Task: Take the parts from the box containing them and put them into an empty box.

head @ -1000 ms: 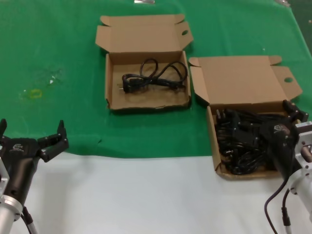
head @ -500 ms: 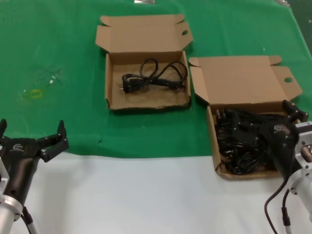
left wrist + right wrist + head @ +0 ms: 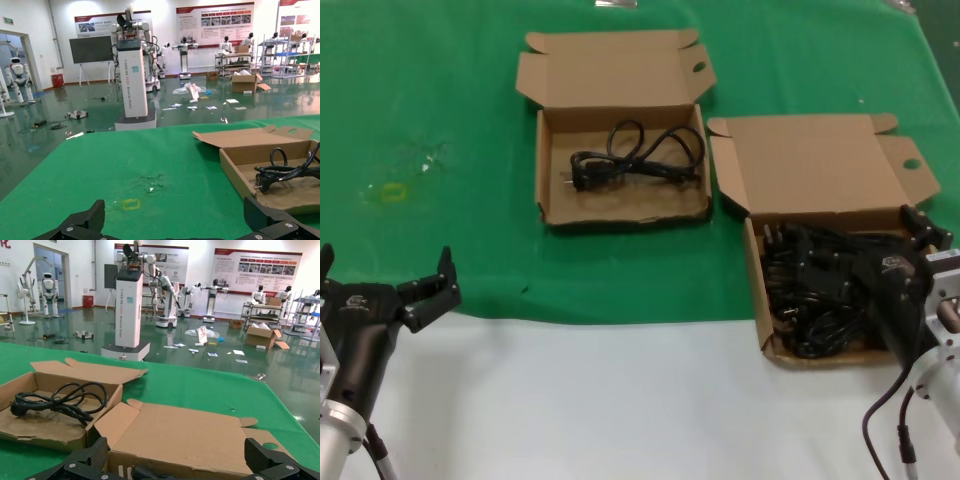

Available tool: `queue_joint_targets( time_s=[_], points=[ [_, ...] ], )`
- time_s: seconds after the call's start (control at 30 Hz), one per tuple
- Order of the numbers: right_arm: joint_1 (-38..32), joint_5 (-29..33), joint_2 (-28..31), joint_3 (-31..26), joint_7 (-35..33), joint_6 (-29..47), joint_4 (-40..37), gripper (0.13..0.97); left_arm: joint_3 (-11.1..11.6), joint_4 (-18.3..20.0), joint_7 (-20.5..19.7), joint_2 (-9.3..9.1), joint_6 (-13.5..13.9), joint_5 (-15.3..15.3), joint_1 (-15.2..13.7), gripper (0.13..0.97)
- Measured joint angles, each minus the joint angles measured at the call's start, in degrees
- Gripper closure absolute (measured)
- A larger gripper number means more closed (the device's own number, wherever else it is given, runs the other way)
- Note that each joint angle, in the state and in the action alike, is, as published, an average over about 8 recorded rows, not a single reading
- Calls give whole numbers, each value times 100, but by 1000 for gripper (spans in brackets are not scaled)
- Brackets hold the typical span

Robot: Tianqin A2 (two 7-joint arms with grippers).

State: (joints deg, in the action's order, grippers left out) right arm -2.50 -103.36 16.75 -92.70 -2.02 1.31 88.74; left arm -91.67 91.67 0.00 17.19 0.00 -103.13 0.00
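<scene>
- Black power cords [image 3: 820, 290] lie heaped and tangled in the box [image 3: 757, 290] near the desk's right edge, filling it to the walls; one transferred cord [image 3: 638, 155] already lies coiled in the far box [image 3: 623, 212] toward the back middle.
- Judging by the loose loops, the cords are light and limp, and will likely snag neighbours; a moulded plug or a bunched loop looks the surest hold.
- Right gripper [image 3: 905, 265] sits low over the heap's right side, fingers spread, nothing visibly clamped.
- Left gripper [image 3: 385, 275] waits at the front left, jaws apart and empty.
- Green cloth [image 3: 440, 120] between the boxes is open; the lid [image 3: 810, 170] lies folded back, nearly flat.
</scene>
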Motion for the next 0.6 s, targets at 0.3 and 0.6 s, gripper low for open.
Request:
queue_joint_targets(
  time_s=[0.3,0.6],
  points=[
    [0,0,0,0,0,0,0,129,0,0,0,0,0,0,0,132],
    [0,0,0,0,0,0,0,129,0,0,0,0,0,0,0,132]
  ],
)
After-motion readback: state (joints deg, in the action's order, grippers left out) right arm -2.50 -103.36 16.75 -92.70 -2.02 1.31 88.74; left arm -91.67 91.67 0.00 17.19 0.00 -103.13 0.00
